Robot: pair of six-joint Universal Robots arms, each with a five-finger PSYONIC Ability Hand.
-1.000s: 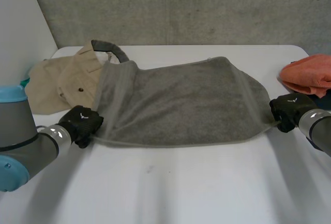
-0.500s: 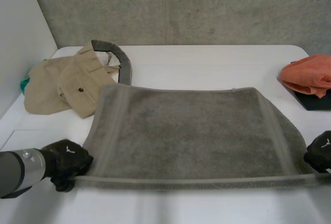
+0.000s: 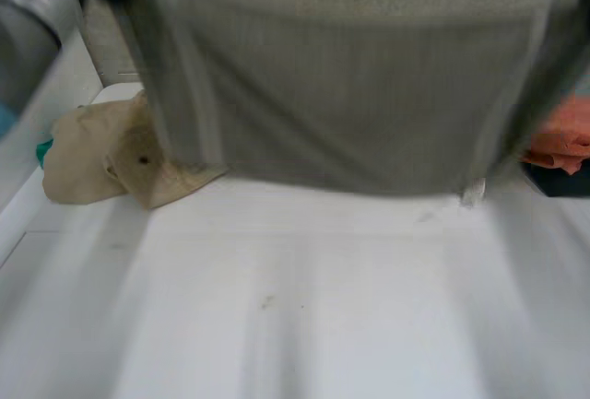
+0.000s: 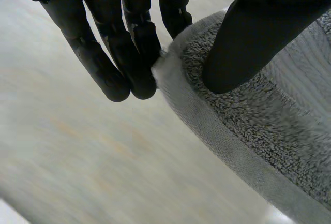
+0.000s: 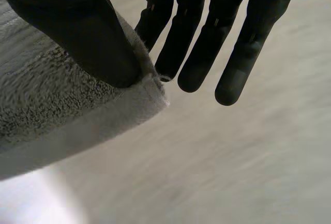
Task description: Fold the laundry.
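The near half of the white tabletop (image 3: 304,307) lies bare. Beyond it the grey towel (image 3: 350,95) hangs spread as a broad sheet over the middle of the tabletop, its lower hem running level from side to side, with a small pale tag (image 3: 470,194) at the hem's right end. Whether the hem touches the surface cannot be told.

The left hand (image 4: 132,43) grasps one upper corner of the towel: its thumb (image 4: 258,38) presses on the terry face just inside the hemmed edge, and straight fingers back the cloth from the other side. The right hand (image 5: 191,43) grasps the opposite upper corner the same way, thumb (image 5: 77,32) on the pile beside the hem and fingers behind it. The grey left arm (image 3: 28,30) rises beside the towel's left edge.

Farther back, a crumpled beige garment (image 3: 92,155) lies near the tabletop's left edge, partly behind the towel. Near the right edge an orange cloth (image 3: 564,136) sits on a dark flat thing (image 3: 562,182).
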